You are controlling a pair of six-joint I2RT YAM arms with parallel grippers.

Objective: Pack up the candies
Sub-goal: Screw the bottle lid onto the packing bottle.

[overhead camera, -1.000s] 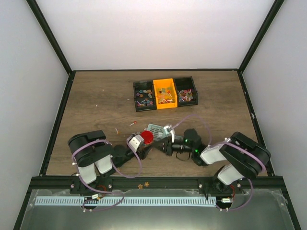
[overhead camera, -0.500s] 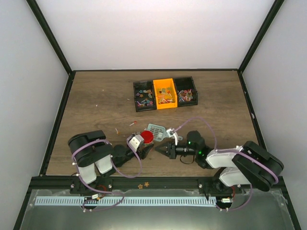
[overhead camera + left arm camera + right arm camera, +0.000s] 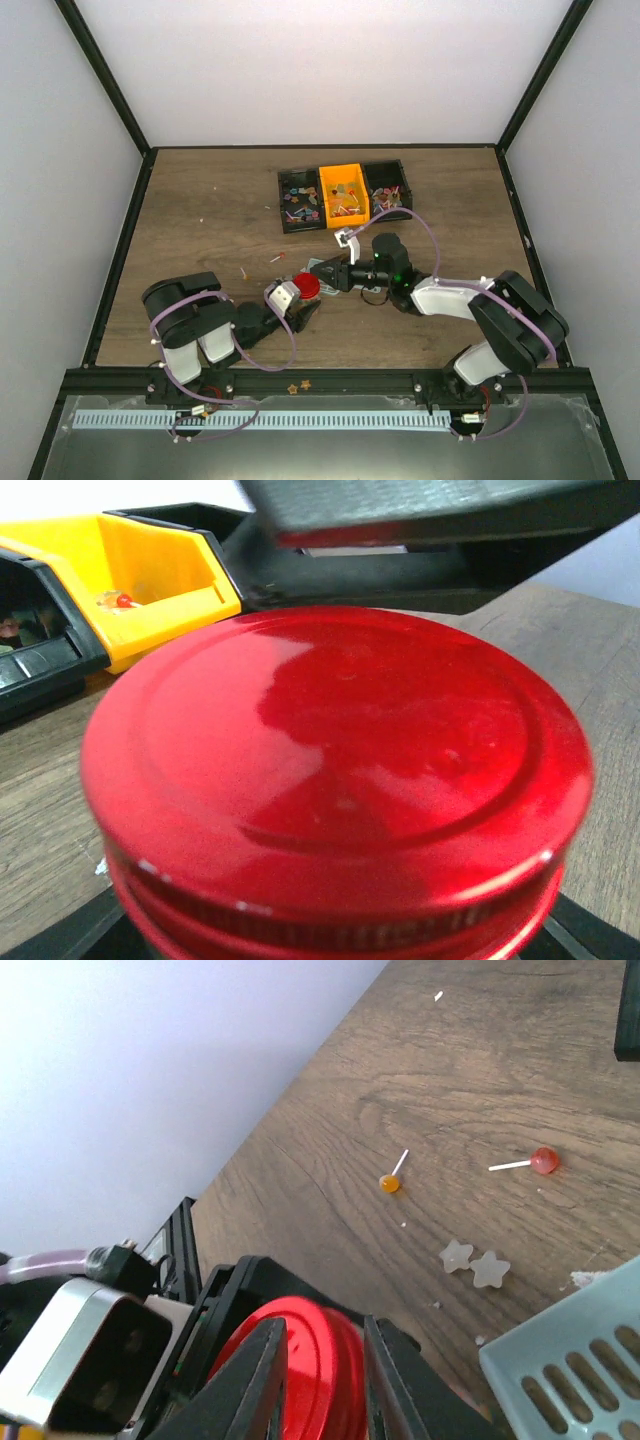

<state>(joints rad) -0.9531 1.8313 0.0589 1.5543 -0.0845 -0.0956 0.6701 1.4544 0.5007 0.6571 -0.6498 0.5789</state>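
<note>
Candies (image 3: 300,198) fill three bins at the back: a black one, an orange one (image 3: 344,196) and another black one (image 3: 388,192). Loose lollipops lie on the wood, one orange (image 3: 390,1182) and one red (image 3: 543,1160). My left gripper (image 3: 306,296) is shut on the clear jar below the red lid (image 3: 306,286), which fills the left wrist view (image 3: 330,780). My right gripper (image 3: 330,276) hovers just right of the lid, open. In the right wrist view its two fingertips (image 3: 320,1326) frame the lid (image 3: 320,1380) behind them.
A teal scoop (image 3: 322,265) lies just behind the lid, its slotted corner (image 3: 570,1360) beside my right fingers. Two pale star sweets (image 3: 472,1262) rest on the wood near it. Two more stars (image 3: 298,385) sit at the near edge. Black frame rails border the table.
My right arm has swung up and back, so its gripper now reaches the lid from the far right. Its jaws, shut earlier, have parted. The left arm and the lid have not moved.
</note>
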